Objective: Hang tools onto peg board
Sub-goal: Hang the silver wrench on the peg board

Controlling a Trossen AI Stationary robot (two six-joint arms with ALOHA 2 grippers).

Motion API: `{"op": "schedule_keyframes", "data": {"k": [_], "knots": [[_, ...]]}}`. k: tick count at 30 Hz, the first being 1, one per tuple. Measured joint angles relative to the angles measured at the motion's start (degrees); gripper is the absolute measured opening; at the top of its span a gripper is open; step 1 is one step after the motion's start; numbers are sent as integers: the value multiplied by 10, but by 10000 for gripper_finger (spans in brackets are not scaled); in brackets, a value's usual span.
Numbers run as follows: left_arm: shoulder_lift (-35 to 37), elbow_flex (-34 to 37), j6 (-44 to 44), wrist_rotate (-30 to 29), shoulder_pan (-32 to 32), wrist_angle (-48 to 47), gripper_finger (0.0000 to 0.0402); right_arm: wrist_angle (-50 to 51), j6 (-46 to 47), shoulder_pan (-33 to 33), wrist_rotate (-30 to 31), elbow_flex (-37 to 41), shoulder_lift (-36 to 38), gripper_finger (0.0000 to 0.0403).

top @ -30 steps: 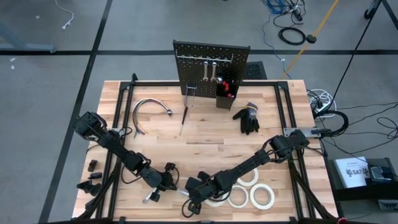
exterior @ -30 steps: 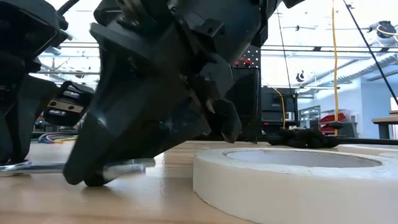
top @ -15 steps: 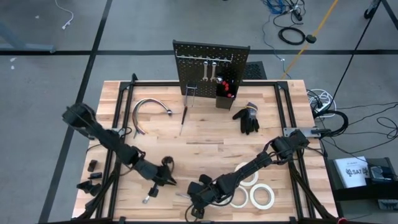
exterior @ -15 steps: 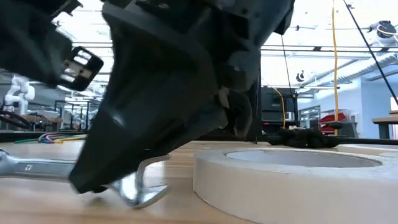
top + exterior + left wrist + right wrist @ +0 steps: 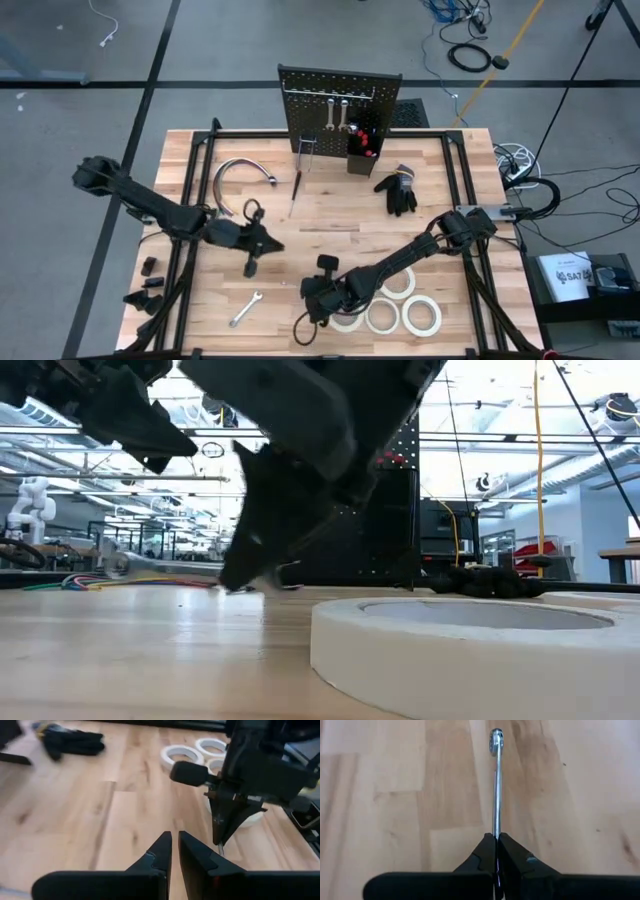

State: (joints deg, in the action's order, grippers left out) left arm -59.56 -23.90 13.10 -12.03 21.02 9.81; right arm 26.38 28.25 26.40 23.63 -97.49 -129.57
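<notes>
The peg board (image 5: 340, 95) stands upright at the table's far edge, with two wrenches (image 5: 337, 115) hanging from a hook rail and red-handled tools in its box bin (image 5: 360, 150). My right gripper (image 5: 313, 310) is near the near edge, shut on a thin silver wrench (image 5: 496, 780). My left gripper (image 5: 250, 268) hovers mid-table, shut and holding nothing. A second wrench (image 5: 244, 308) lies flat on the table to the left of my right gripper. A screwdriver (image 5: 295, 190) lies in front of the board. Several white tape rolls (image 5: 385, 315) lie by my right arm. My right gripper pinches the wrench's shaft (image 5: 496, 827) between its two fingers, which lie along it. The fingers come from above, slanting toward the left. The wrench reaches out past the fingertips, its ring end (image 5: 496, 737) about level with them. That end is off the table.
A black glove (image 5: 398, 190) and a curved chrome tube (image 5: 240, 175) lie on the far half of the table. Bare wood lies in the middle (image 5: 330, 230). A tape roll (image 5: 470, 650) sits close to the low camera.
My left gripper has drawn back from the near edge toward the table's middle, rising. The wrench beside it has stayed flat on the table. My right gripper has risen off the table, and its wrench has come up with it.
</notes>
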Motion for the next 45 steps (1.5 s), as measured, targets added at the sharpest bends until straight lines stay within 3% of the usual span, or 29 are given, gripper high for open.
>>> {"op": "schedule_keyframes", "data": {"k": [4, 8, 12, 15, 18, 20, 26, 34, 45], "knots": [[81, 0, -1, -4, -17, -73, 33, -3, -21, -6, -5, 39, 47, 1], [142, 0, -1, -28, -27, -123, 33, -86, -31, -17, 11, 170, 158, 1], [152, 8, -1, -32, -27, -99, 33, -383, -42, -36, 37, 378, 291, 1], [139, 33, -7, -29, -27, -21, 33, -660, -50, -59, 38, 514, 329, 1], [117, 67, -31, -28, -31, 120, 33, -865, -70, -78, 38, 586, 324, 1], [97, 83, -40, -28, -41, 222, 33, -944, -94, -85, 37, 592, 316, 1], [0, 70, -44, 10, -79, 373, 61, -955, -156, -101, 6, 541, 296, 1], [-122, 3, -52, 17, -83, 447, 119, -878, -200, -110, -4, 474, 287, 1], [-142, -37, -80, 25, -83, 457, 125, -872, -219, -117, -16, 471, 288, 1]]}}
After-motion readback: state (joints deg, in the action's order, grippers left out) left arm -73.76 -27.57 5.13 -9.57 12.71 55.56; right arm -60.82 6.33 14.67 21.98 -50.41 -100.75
